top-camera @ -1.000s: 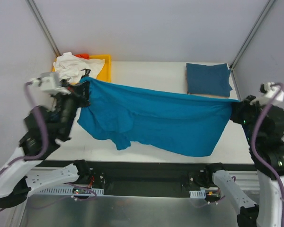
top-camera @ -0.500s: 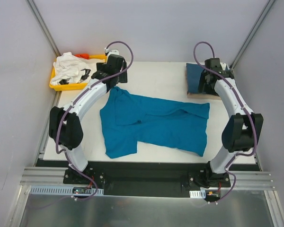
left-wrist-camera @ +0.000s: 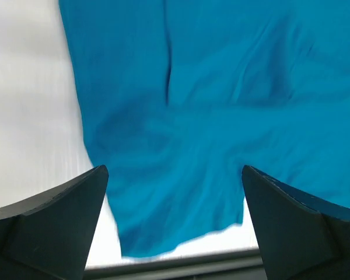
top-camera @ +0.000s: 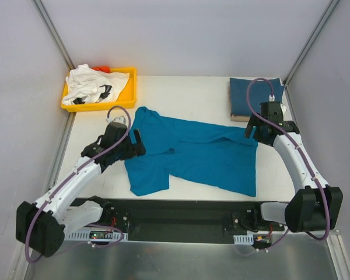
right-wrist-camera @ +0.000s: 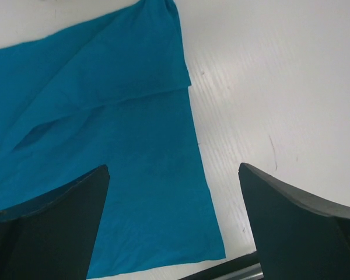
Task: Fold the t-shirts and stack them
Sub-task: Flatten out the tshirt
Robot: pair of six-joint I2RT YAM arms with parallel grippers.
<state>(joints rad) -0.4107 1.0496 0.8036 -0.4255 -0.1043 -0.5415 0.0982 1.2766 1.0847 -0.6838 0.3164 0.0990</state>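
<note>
1. Left hand (left-wrist-camera: 172, 175): spread wide, gripping nothing. Right hand (right-wrist-camera: 172, 169): likewise spread wide and bare.
2. Teal-blue t-shirt (top-camera: 198, 154): spread across the middle of the counter (top-camera: 186, 93), sleeve end toward the left arm, straight hem toward the right arm. Not smooth: creased, with a ridge of doubled cloth along its length and one sleeve trailing toward the near edge.
3. Lies directly beneath the left hand, filling nearly the whole gap between the fingers in the left wrist view, with only a strip of bare counter on the left. Lies half under the right hand: hem edge runs down between the fingers in the right wrist view, cloth to the left, bare counter to the right.
4. Likely trouble, as a judgement:
   - Closing on the doubled ridge rather than on a single edge, hence dragging hidden folds along and locking the creases in.
   - Pinching at unequal depths on the two sides, hence a skewed, lopsided fold.
   - Tugging toward the near edge, where the sleeve and hem corner already sit close to the drop, hence cloth sliding off.
   - Descending too shallow on thin, limp fabric, hence closing on nothing.
5. Farther out: darker blue t-shirt (top-camera: 256, 96) folded at the far right corner, just behind the right hand, apart from the teal one. White t-shirt (top-camera: 90, 84) with black marks heaped in the yellow tray (top-camera: 132, 81) at the far left corner, not folded.
</note>
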